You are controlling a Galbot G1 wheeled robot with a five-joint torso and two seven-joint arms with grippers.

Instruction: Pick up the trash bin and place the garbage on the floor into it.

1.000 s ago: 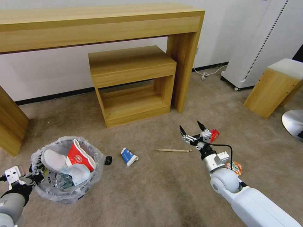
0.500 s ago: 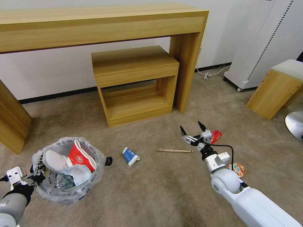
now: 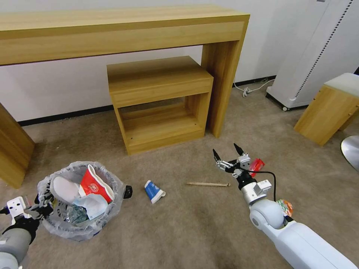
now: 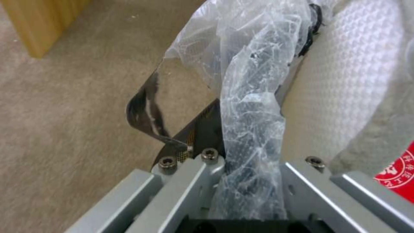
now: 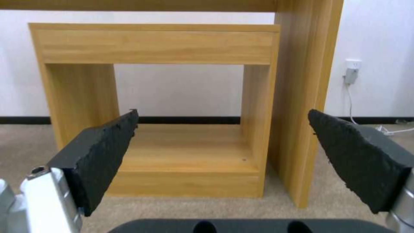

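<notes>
In the head view, the trash bin (image 3: pixel 80 201) is being held at its near-left rim by the left gripper (image 3: pixel 39 209), whose fingers are being kept pinched on the bag-covered rim. The bin is being held up off the beige floor (image 3: pixel 194 231), lined with a crinkly plastic bag, and a white slipper (image 3: pixel 63 189), a crushed red cup (image 3: pixel 95 185) and a pale blue mask (image 3: pixel 91 205) are being carried inside it. A crushed blue cup (image 3: pixel 153 191) is lying on the carpet just right of the bin, and a wooden stick (image 3: pixel 208 184) is lying farther right, near the right gripper (image 3: pixel 226 152). That gripper is being held above the carpet with its black fingers spread wide and nothing between them; a red wrapper (image 3: pixel 257 165) is lying just beyond it, and a colourful wrapper (image 3: pixel 285 206) is partly hidden beside the right arm. A small wooden shelf unit (image 3: pixel 160 101) is standing under a long desk (image 3: pixel 119 28) against the wall. In the left wrist view, the bin's rim with its plastic liner (image 4: pixel 254 106) is being clamped between the metal jaws, the slipper (image 4: pixel 345 81) resting just inside. In the right wrist view, the two black pads (image 5: pixel 103 149) are being held well apart, the shelf unit (image 5: pixel 155 45) standing ahead of them.
</notes>
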